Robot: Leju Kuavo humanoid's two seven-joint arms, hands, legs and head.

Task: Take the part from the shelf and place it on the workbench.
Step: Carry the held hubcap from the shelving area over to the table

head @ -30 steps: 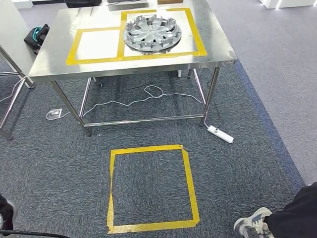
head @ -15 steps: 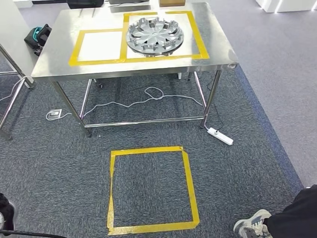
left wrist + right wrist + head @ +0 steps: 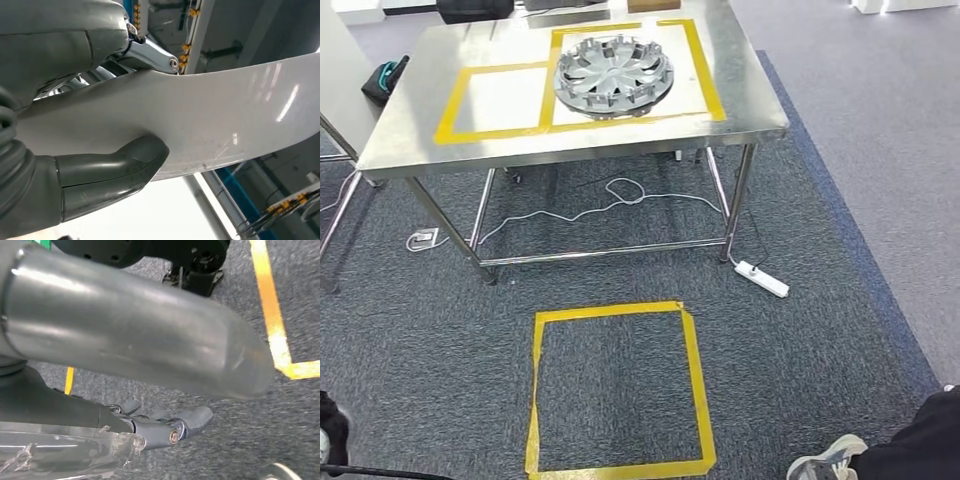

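A steel table (image 3: 410, 130) stands on grey carpet (image 3: 810, 330), with a silver hubcap (image 3: 613, 75) lying inside the right of two yellow tape squares (image 3: 452, 105) marked on its top. On the floor in front of the table is another yellow tape square (image 3: 693, 370), and a white power strip (image 3: 761, 280) lies near the table's right leg, its cable trailing under the table. A person's shoe (image 3: 822, 463) shows at the lower right. In the left wrist view, the left hand (image 3: 75, 150) grips a wide, pale curved part (image 3: 226, 115), thumb (image 3: 113, 170) pressed on one face and fingers (image 3: 151, 52) on the other. In the right wrist view, the right hand (image 3: 158, 427) is partly hidden; it holds nothing.
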